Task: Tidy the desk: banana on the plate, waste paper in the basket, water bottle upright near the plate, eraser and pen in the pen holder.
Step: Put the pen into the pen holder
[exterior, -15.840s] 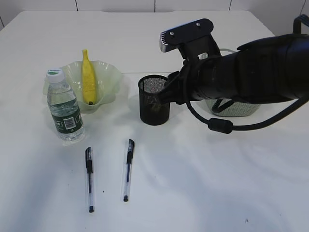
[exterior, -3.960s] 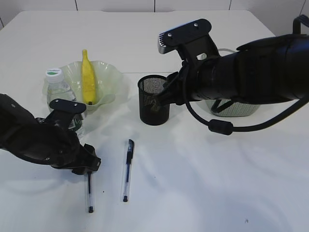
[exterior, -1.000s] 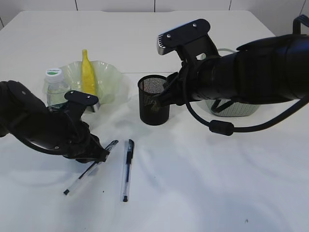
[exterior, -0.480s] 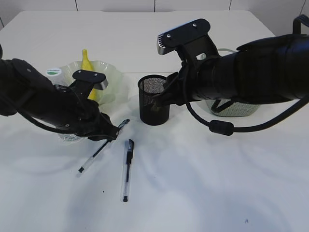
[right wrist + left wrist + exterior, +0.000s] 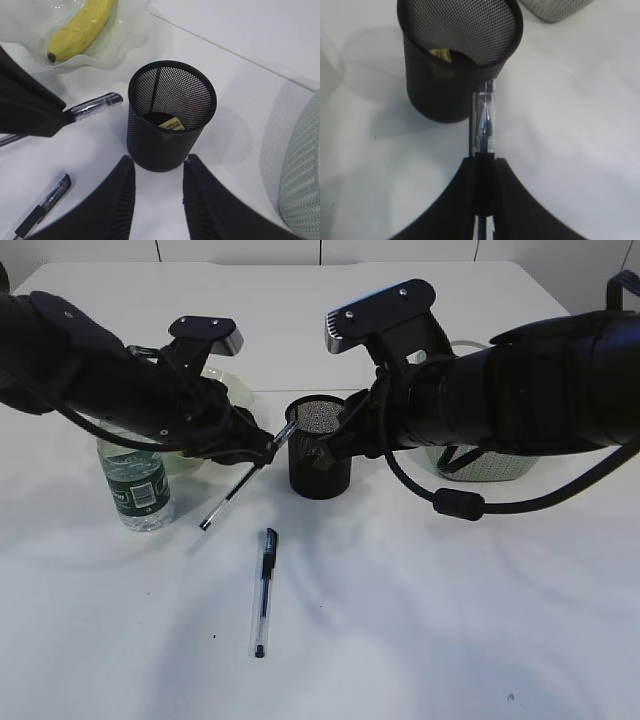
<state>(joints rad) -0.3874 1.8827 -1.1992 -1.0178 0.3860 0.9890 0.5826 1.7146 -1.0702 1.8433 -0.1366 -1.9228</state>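
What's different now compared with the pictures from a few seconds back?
The left end effector came in, closed on the left-hand pen, lifted it off the desk and carried it up to the rim of the pen holder. The right end effector has stayed near the holder's rim. The other pen, the bottle and the banana have not moved.

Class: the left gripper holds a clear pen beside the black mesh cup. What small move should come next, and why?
Probably lift the clear plastic pen slightly and carry its raised end over the rim of the black mesh pen holder. The left gripper is shut on the pen, whose end sits just outside the rim, while the right gripper hovers part open near the holder's rim.
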